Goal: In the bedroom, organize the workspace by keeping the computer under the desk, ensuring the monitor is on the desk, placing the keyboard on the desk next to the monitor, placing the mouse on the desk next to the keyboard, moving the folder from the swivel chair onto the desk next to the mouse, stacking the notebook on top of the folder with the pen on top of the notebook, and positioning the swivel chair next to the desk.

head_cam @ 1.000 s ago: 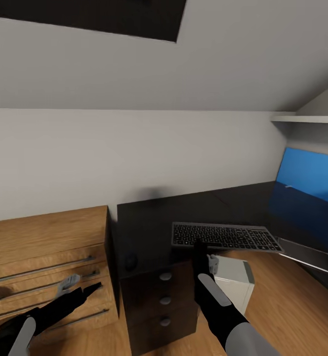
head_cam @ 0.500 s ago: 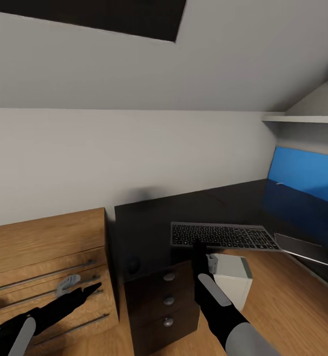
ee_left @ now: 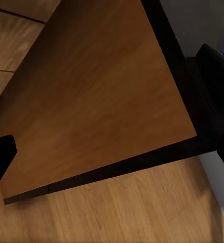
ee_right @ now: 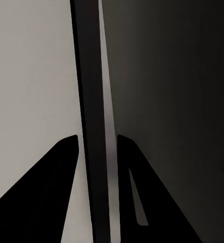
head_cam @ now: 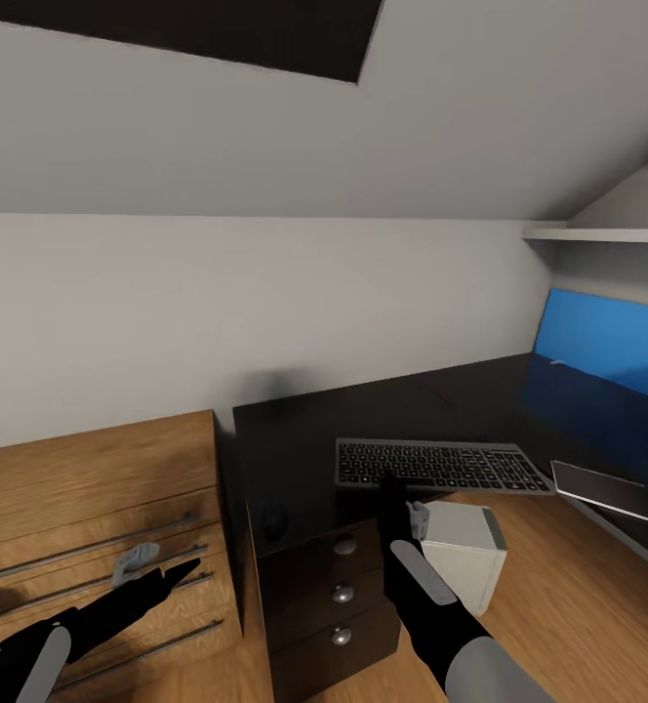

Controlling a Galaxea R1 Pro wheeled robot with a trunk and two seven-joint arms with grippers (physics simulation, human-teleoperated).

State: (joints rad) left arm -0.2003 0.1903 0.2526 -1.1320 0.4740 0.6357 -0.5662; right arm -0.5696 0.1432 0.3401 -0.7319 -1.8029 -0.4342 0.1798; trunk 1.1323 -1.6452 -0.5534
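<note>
**Keyboard in the right gripper at the desk edge, most of the tidy-up still ahead**

Biggest first: the glossy black desk point(head_cam: 383, 415) fills the middle of the head view, its knobbed drawers at 6 o'clock. The wooden dresser point(head_cam: 90, 488) sits at 8 o'clock, touching or just beside it. At 3 o'clock there's a big blue-lit screen, the monitor point(head_cam: 607, 381), which looks to be standing on the desk already, so that item reads as done.

The computer point(head_cam: 465, 552), a pale box, sits on the floor by the drawers at 5 o'clock, under or just at the desk's edge; hard to call.

Now the action: the keyboard point(head_cam: 441, 466) hangs over the front edge of the desk, right of centre. The right gripper point(head_cam: 394, 488) is clamped on its near edge; the wrist view shows both fingers point(ee_right: 66, 167) pinching a thin slab. Whether it's resting on the top or held just above it, I can't tell.

The mouse point(head_cam: 273, 519) lies on the desk at 7 o'clock from the keyboard, apart from it.

The left gripper point(head_cam: 163, 566) hovers before the dresser drawers, fingers spread, empty.

My read: keyboard placement under way, mouse needs nudging closer, and folder, notebook, pen and chair are all to come.
</note>
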